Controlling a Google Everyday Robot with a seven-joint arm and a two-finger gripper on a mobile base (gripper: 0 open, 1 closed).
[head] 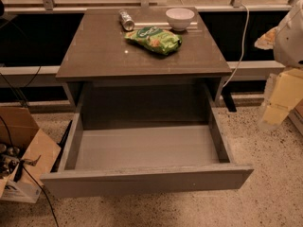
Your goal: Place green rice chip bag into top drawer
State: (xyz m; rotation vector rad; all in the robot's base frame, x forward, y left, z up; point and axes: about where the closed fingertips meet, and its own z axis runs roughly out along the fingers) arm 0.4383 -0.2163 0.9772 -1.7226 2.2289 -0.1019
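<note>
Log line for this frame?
gripper: right edge, away from bag | green rice chip bag: on cabinet top | top drawer: open | placed: no

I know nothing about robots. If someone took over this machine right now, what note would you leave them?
The tool hangs at the far right edge of the view, beside the cabinet and well away from the bag.
The crinkly bright green rice chip bag lies on the grey-brown cabinet top, just in front of the round white bowl and the small silver can.
The wide grey top drawer is pulled open.
Done: drawer open.
Left: grasp the bag, carry it forward, set it in the drawer.
</note>
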